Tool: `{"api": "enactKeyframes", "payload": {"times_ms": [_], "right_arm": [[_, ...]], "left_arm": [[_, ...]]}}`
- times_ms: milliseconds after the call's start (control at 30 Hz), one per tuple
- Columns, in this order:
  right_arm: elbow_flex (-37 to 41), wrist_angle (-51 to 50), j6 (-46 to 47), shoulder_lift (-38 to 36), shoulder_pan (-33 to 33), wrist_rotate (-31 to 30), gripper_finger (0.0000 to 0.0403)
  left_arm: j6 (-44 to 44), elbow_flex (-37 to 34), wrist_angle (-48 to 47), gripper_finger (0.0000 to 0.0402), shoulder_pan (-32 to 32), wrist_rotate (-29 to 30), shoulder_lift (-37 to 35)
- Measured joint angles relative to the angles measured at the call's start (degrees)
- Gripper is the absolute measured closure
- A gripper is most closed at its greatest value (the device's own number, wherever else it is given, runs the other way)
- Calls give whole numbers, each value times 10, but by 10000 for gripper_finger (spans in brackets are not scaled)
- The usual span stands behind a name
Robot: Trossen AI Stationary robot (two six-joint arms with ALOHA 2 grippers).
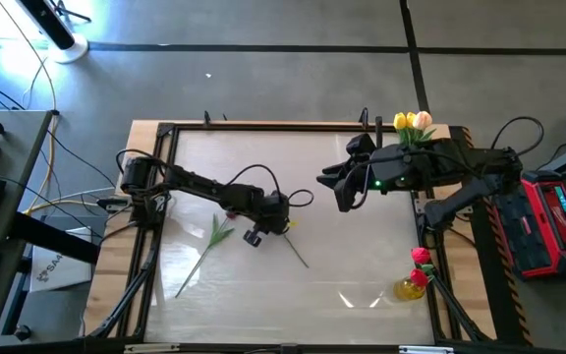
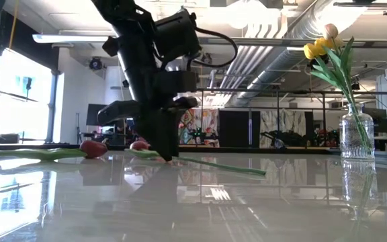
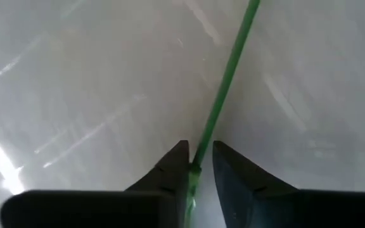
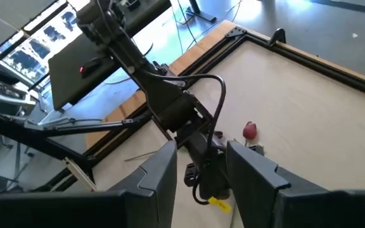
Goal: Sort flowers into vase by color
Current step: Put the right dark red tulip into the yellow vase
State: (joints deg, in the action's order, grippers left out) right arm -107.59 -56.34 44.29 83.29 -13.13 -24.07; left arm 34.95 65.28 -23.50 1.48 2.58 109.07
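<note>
— Looking at the left gripper?
— Yes. Sitting low on the table, near the middle. Keeping fingers a little apart, one on each side of a thin green stem. Not squeezing it yet.
— And the right gripper?
— Hanging above the table, fingers partly open, holding nothing.
— Seeing other flowers?
— Lying flat nearby, a leafy flower. Standing in the clear vase, yellow and peach tulips. Sitting in a yellow vase, red flowers.
</note>
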Motion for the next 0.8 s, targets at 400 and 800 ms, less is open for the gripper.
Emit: {"api": "enactKeyframes", "payload": {"times_ms": [400, 800], "right_arm": [[0, 8, 4, 0, -1, 17, 277], [0, -90, -39, -2, -6, -97, 277]], "left_arm": [[64, -1, -33, 400, 37, 173, 1], [278, 0, -92, 401, 109, 439, -128]]}}
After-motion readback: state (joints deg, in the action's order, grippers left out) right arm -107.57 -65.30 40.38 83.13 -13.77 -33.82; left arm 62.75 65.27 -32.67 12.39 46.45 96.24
